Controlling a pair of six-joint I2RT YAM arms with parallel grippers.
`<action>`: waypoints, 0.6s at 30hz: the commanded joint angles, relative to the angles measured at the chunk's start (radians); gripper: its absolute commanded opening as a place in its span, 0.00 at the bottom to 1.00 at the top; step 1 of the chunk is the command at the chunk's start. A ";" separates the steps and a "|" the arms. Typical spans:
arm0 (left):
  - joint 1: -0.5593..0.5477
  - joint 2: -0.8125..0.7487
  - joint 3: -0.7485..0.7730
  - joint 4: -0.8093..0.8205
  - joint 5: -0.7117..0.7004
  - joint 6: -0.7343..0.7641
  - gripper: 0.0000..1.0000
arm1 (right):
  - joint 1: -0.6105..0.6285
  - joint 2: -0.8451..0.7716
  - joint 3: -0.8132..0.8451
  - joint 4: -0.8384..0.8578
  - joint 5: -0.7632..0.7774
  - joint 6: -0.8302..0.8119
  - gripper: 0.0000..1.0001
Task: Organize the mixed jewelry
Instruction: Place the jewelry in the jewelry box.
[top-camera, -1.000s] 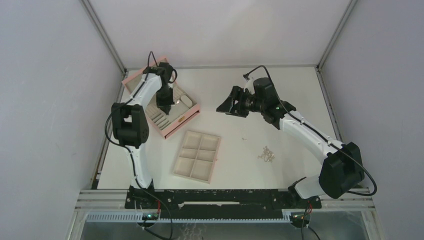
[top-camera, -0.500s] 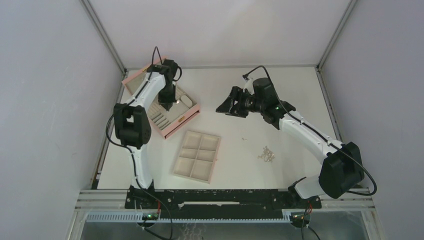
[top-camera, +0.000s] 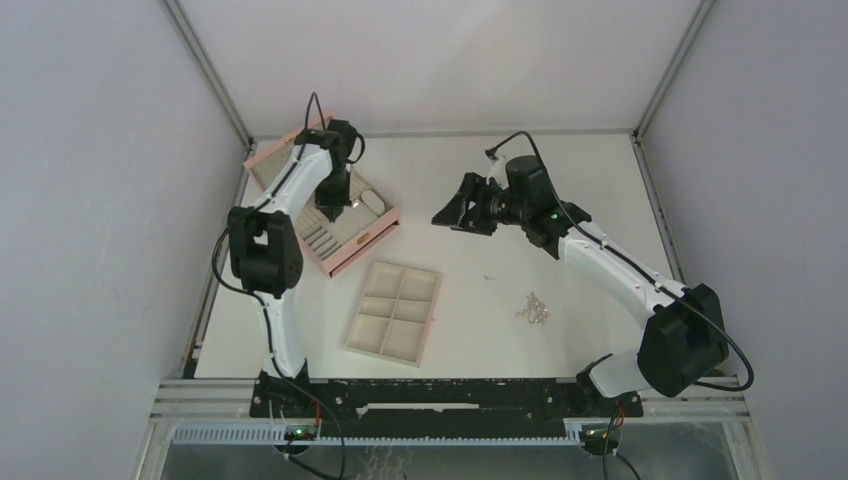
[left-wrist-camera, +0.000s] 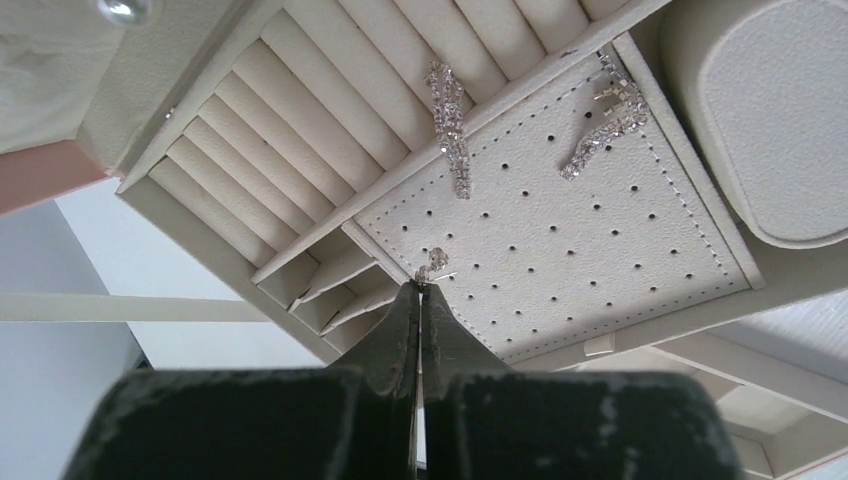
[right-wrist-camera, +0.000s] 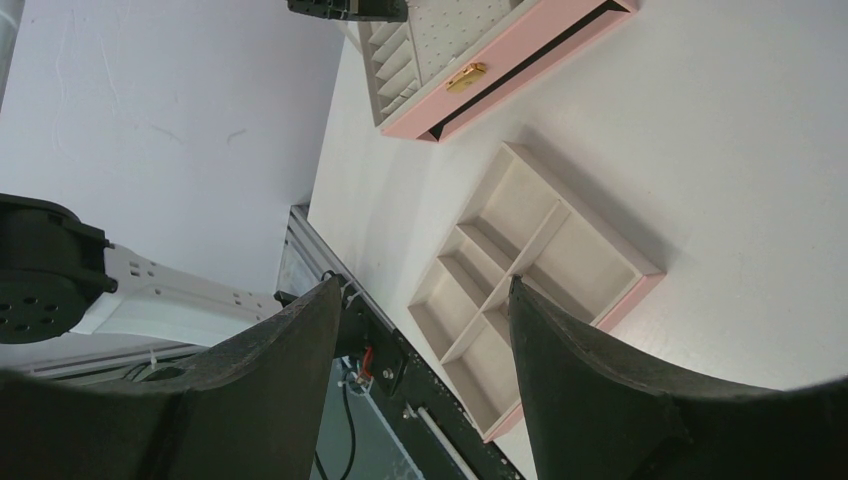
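Counter (top-camera: 571, 169): pink box (top-camera: 365, 241) open at far left, beige tray (top-camera: 394, 313) just in front. Right end effector (right-wrist-camera: 425, 295) jaws apart, holding nothing, above mid-counter. Left end effector (left-wrist-camera: 420, 295) jaws together over the box's perforated pad. Jewelry pile (top-camera: 533, 309) on counter right of tray. Two drop earrings (left-wrist-camera: 450, 125) in box. Stud (left-wrist-camera: 432, 262) at left tips; can't tell if pinched.

The left gripper (left-wrist-camera: 421, 290) has fingers of matt, grainy dark plastic. At their tips a tiny stud earring (left-wrist-camera: 433, 264) glitters, silvery metal set with faceted stones. Ahead of the jaws lies a perforated panel (left-wrist-camera: 560, 260) of cream, fine-grained leatherette, bearing sparkling crystal drop earrings (left-wrist-camera: 450, 125). Left of it run ring rolls (left-wrist-camera: 300, 130) of smooth, matt padding. Between the matt black fingers of the right gripper (right-wrist-camera: 422, 290) shows a matt beige tray (right-wrist-camera: 585, 207).
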 joint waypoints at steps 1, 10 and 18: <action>-0.011 -0.012 0.003 0.000 -0.010 0.019 0.00 | 0.003 -0.002 0.002 0.026 0.000 -0.018 0.71; -0.019 0.003 0.004 0.002 -0.030 0.020 0.00 | 0.004 -0.005 0.002 0.019 0.003 -0.019 0.71; -0.019 -0.003 -0.025 0.002 -0.050 0.023 0.00 | 0.005 -0.002 0.003 0.022 0.002 -0.018 0.71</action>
